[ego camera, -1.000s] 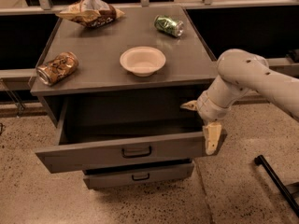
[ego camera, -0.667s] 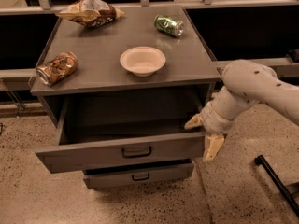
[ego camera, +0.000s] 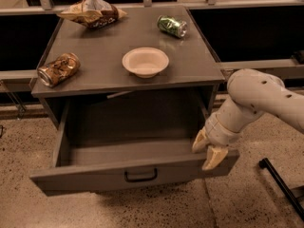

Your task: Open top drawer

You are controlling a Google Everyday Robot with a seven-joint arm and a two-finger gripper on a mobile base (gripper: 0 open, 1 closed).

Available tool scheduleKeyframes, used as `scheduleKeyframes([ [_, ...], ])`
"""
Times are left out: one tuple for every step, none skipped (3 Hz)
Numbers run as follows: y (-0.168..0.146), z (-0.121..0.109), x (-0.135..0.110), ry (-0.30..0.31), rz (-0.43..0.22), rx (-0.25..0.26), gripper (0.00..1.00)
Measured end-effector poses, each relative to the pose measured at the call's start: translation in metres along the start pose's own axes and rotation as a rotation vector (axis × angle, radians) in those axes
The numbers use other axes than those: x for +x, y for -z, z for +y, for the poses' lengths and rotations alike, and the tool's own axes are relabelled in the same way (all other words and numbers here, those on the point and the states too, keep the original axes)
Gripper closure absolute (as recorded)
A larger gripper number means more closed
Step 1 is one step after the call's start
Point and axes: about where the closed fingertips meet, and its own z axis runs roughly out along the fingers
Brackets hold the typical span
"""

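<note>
Camera view: cream two-finger tool (ego camera: 205, 151) on the white arm (ego camera: 256, 99) sits at the right end of the wide grey metal top drawer (ego camera: 85, 177). Its fingers are moderately parted and grip nothing; one tip looks inside the box, the other over the flat front, rim contact unclear. Drawer is pulled well out from under the grey metal bench (ego camera: 199, 65); the small black bar handle (ego camera: 140, 175) at centre is untouched. Judgement: task looks near done. Any last pull should run straight out and level, no sideways load from that corner. On bench: white bowl (ego camera: 145, 61), green can (ego camera: 172, 26) on its side, crumpled snack bag (ego camera: 92, 12), crushed brown can (ego camera: 58, 69).
</note>
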Motion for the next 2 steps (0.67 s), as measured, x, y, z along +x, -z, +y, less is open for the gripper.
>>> scheduleKeyframes([
  [0.012,0.025,-0.005,0.016,0.021,0.021,0.56],
  [0.053,0.049,-0.018,0.074,0.091,0.104,0.3],
])
